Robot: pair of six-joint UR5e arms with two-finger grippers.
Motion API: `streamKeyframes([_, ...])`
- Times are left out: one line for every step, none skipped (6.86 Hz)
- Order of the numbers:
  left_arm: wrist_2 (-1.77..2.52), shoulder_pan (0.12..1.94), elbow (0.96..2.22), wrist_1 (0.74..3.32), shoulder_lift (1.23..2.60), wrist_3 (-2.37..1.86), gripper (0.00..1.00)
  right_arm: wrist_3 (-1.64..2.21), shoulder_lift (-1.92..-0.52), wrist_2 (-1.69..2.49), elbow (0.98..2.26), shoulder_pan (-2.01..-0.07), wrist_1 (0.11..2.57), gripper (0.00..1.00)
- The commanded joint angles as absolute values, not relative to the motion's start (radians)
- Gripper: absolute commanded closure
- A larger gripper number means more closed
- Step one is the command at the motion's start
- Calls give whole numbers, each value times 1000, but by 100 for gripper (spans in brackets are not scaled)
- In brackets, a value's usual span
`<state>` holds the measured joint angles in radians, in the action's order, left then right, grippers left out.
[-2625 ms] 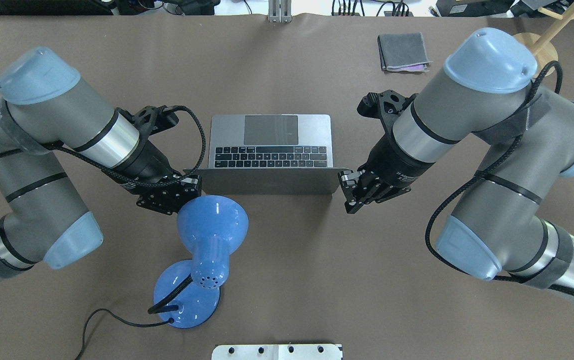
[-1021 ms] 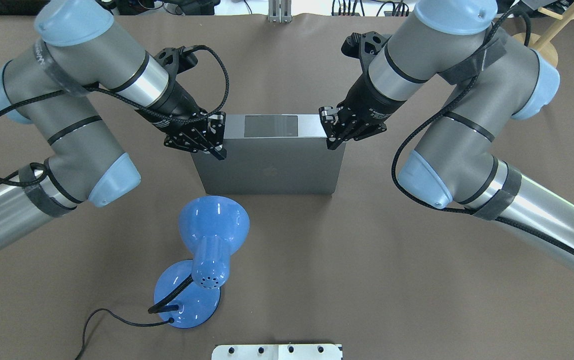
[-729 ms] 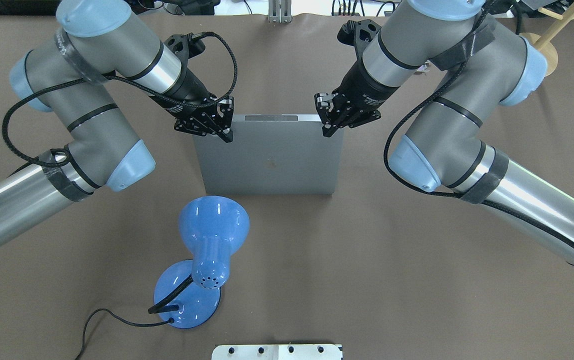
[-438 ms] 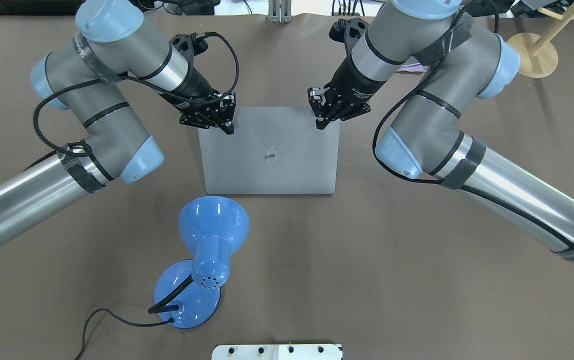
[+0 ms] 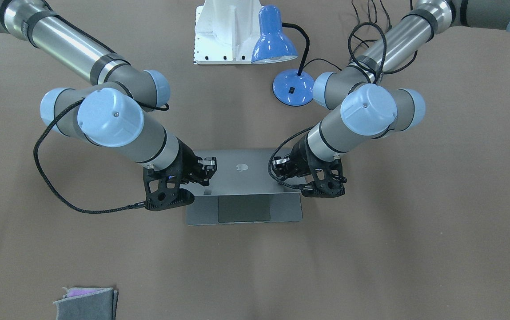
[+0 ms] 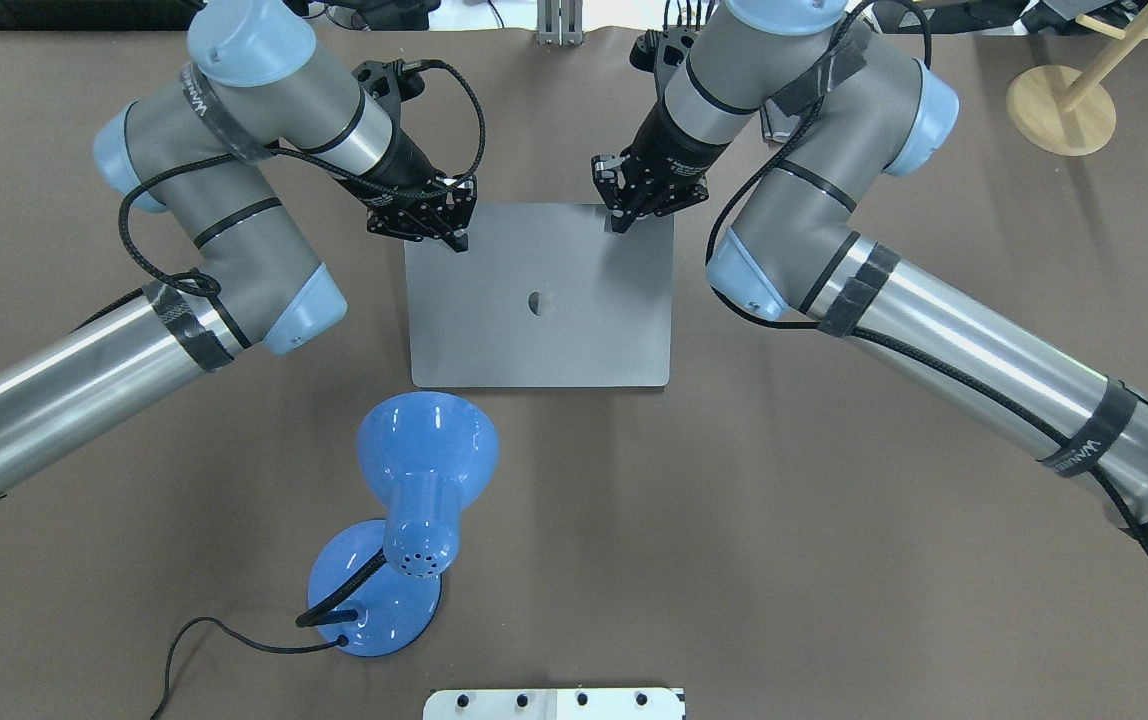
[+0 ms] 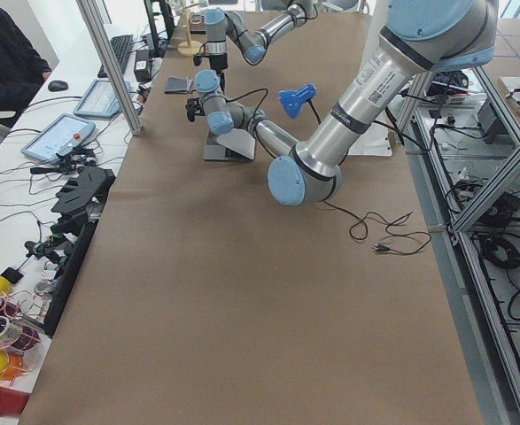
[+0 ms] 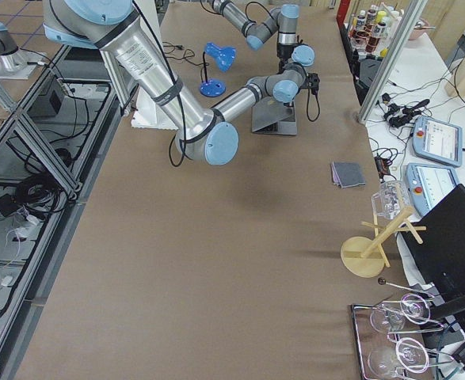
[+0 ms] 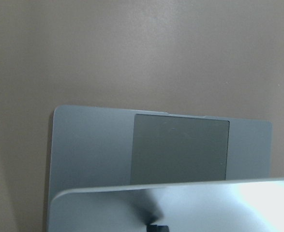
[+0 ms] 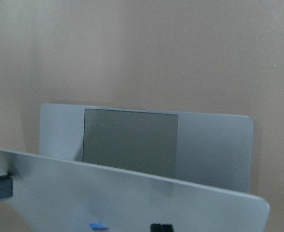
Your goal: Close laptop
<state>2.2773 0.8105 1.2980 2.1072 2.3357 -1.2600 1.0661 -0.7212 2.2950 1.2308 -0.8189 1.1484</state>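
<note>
left gripper (image 6: 458,240) and right gripper (image 6: 618,224) both have fingers pressed together, tips on the laptop (image 6: 539,330) lid's far corners. lid not flat yet, trackpad (image 9: 180,147) showing beyond the tips. push both corners down evenly and slowly so the base doesn't skid.

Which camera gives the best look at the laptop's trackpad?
The left wrist-mounted view: the trackpad shows large, almost whole above the lid edge. Right wrist: partly covered by the lid. Front-facing: clear but small. Overhead: hidden under the lid. Side views: too far.
</note>
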Motion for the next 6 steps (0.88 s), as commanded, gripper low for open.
streamKeyframes([2267,807,1263,2109,2345,-1258,100,1066,-655,2250,1064,-815,1060,100])
streamKeyframes([2199,786,1205,2115,2385,-1258,100,1066,-652,2235,1045,-802,1057,100])
streamKeyframes([2145,770,1137,2172,2401,-1237,100,1065,-649,2218,1034,-790,1055,100])
streamKeyframes([2119,770,1105,2198,2401,-1233,100,1065,-649,2215,1028,-785,1055,100])
streamKeyframes([2050,750,1094,2198,2401,-1232,100,1063,-649,2211,1025,-782,1055,100])
streamKeyframes([2045,744,1091,2198,2401,-1230,100,1063,-649,2192,1010,-773,1052,100])
